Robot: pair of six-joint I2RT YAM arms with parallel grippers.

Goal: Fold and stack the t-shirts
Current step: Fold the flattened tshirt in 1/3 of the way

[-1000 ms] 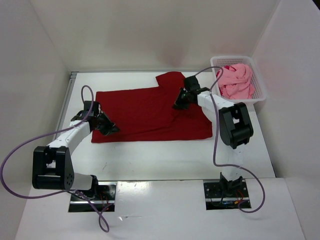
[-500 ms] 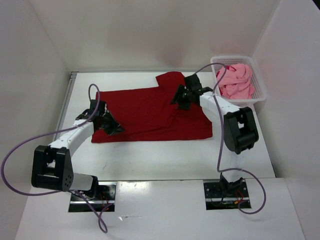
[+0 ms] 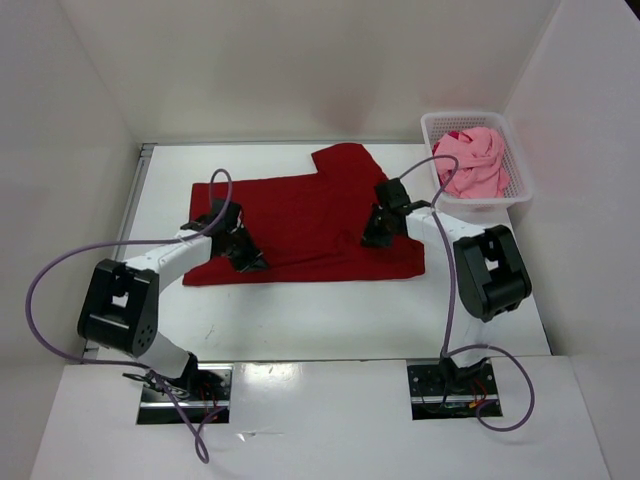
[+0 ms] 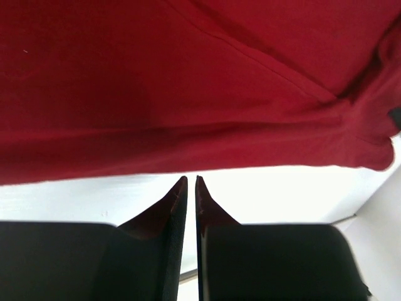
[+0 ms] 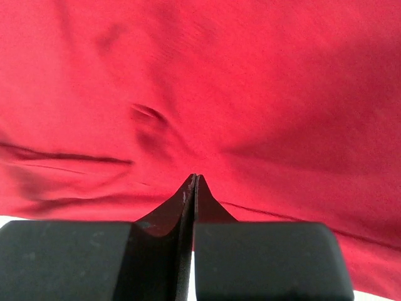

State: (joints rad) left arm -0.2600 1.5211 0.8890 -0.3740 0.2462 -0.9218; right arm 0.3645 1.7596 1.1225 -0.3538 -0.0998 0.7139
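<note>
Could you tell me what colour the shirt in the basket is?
Light pink; the crumpled cloth shirt shows best in the top external view.

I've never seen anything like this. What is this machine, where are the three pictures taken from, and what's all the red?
These are two robot arms bolted to the near edge of a white table. The wide picture looks down from above and behind them. The other two come from a small camera on each wrist; the black wedges at the bottom are that arm's own fingers. The red is a dark red t-shirt lying spread flat. A pink shirt sits bunched in the white basket at the far right. The right hand is shut, its tips pressed on the shirt's right part. The left hand sits at the shirt's near edge, fingers almost together. Whether either pinches cloth isn't visible.
</note>
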